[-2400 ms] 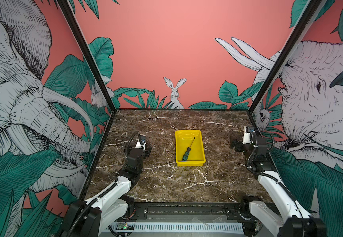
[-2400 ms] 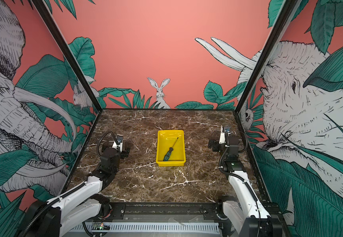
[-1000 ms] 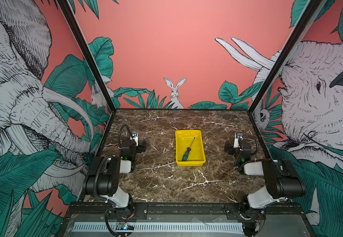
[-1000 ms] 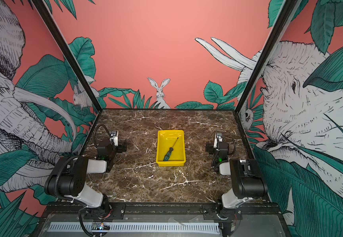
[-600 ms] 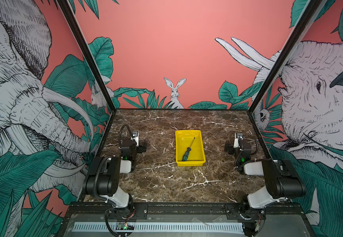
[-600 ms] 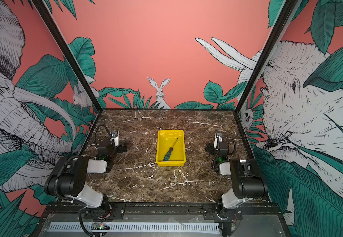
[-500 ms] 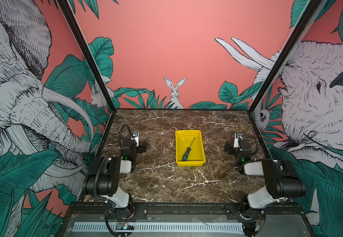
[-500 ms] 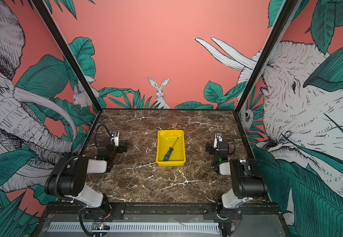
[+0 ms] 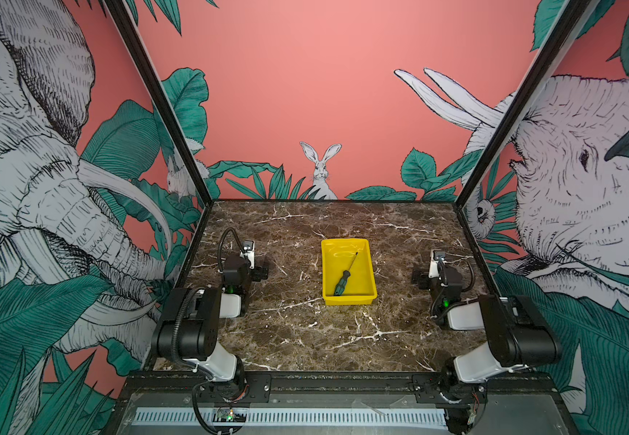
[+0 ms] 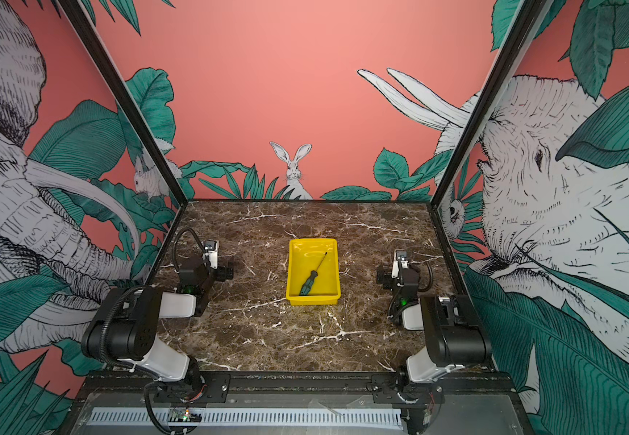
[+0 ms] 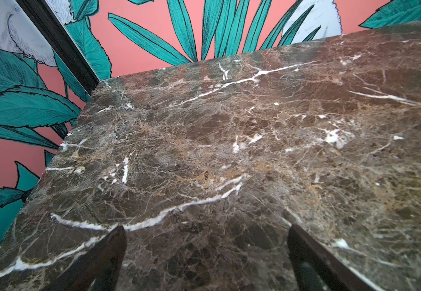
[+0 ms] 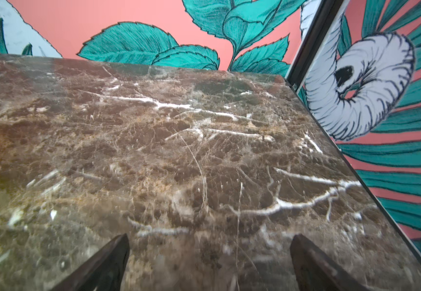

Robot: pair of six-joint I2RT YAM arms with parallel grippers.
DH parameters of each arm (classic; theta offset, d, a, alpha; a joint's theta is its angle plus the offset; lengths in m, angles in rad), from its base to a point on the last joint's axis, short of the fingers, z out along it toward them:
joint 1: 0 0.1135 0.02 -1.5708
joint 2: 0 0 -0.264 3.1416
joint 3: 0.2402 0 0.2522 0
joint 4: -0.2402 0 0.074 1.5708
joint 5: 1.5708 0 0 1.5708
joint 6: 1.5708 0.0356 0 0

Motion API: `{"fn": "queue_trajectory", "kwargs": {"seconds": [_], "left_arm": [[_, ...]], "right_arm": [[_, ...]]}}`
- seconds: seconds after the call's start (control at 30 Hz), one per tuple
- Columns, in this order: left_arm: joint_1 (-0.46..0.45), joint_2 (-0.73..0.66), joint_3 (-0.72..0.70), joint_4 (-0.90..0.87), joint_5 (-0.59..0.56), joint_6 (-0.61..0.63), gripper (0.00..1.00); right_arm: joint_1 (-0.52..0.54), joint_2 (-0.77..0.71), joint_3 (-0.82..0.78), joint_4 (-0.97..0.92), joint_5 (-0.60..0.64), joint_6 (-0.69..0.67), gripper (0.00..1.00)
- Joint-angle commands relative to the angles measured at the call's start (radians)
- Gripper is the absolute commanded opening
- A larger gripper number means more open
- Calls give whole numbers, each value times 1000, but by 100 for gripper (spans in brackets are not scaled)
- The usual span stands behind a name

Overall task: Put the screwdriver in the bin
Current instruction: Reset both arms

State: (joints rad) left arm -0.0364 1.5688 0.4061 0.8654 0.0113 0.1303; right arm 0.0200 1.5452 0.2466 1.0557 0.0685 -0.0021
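Nearest us, the left arm [image 9: 192, 324] and the right arm [image 9: 508, 331] sit folded low at the two sides of the marbled bench [image 9: 305, 339]. In the wrist views we see the left fingers [image 11: 103, 262] and the right fingers [image 12: 312, 267] spread wide apart, each pair over bare bench and gripping nothing. Farther in, between the arms and well apart from both, stands the yellow bin [image 9: 348, 300], seen in both top views. Inside it the screwdriver [image 9: 347, 273] lies flat and slantwise, its green and black handle toward the near wall, its thin shaft pointing toward the far wall. Beyond the bench rises the pink back wall [image 9: 305, 94] with a painted rabbit [image 9: 320, 165].
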Motion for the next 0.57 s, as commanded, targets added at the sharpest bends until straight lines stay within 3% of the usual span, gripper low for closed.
{"fn": "queue_trajectory", "kwargs": {"seconds": [0.0, 0.3, 0.53], "left_arm": [[4, -17, 10, -4, 11, -8, 100], [4, -17, 11, -6, 12, -7, 100], [4, -16, 10, -8, 13, -8, 100]], "right_arm": [[8, 18, 12, 133, 17, 1, 99], [32, 5, 133, -123, 22, -26, 99], [14, 6, 152, -156, 0, -9, 99]]}}
